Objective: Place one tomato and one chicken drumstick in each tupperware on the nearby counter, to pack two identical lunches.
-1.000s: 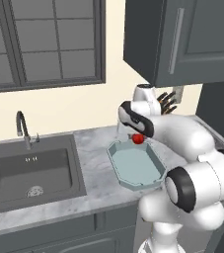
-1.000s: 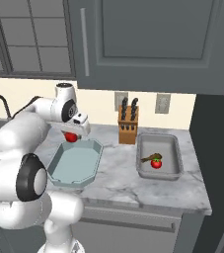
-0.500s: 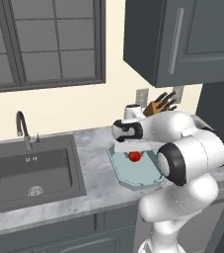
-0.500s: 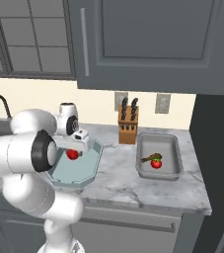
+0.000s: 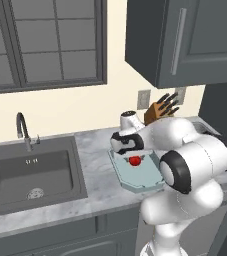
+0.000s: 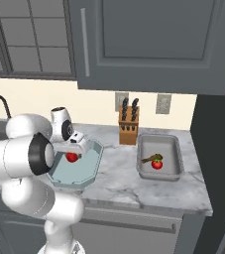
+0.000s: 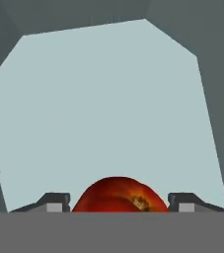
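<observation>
Gripper (image 7: 118, 207) sits low over the blue-green tupperware (image 6: 86, 168) at centre-left of the right base view, fingers closed on a tomato (image 7: 118, 196) held between the tips. Judged: held just above the container floor so it can be let go without rolling out.

Count: two tupperware on the counter (image 6: 119, 181); the grey tupperware (image 6: 159, 158), right of centre, holds one tomato (image 6: 157, 164) touching one drumstick (image 6: 150, 158). Two tomatoes and one drumstick are visible. Blue-green container has no drumstick yet.
</observation>
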You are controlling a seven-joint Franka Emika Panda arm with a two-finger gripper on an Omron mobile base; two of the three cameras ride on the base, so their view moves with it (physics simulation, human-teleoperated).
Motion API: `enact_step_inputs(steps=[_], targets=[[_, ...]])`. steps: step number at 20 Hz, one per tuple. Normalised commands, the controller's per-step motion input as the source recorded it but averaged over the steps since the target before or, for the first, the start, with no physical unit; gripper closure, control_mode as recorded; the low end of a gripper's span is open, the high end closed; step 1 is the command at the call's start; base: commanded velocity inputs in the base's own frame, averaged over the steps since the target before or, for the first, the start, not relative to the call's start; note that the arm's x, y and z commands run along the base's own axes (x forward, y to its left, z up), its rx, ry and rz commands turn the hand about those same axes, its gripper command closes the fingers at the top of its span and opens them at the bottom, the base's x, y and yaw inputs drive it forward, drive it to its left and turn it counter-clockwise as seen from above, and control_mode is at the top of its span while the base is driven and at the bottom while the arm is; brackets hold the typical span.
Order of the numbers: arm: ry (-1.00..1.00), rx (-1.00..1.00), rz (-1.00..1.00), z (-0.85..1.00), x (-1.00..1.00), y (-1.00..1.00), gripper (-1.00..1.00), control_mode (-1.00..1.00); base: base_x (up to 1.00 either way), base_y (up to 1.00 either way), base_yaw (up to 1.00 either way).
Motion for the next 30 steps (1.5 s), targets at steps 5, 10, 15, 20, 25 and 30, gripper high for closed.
enact_step_inputs(steps=[5,10,15,20,25,30], targets=[[-0.15,0.0,-0.08,1.0,-0.2,0.0,-1.0,-1.0,0.0,0.0,0.0],[-0.11,-0.04,-0.04,0.35,-0.16,0.0,-1.0,-1.0,0.0,0.0,0.0],[-0.01,-0.03,-0.06,-0.37,0.58,-0.13,-1.0,-1.0,0.0,0.0,0.0],[0.19,0.12,-0.12,0.17,0.08,0.17,-1.0,-1.0,0.0,0.0,0.0],[0.03,0.17,-0.23,0.35,-1.0,0.0,-1.0,-1.0,0.0,0.0,0.0],[0.03,0.02,-0.04,0.0,-0.2,0.0,-1.0,1.0,-0.8,0.0,-0.16]])
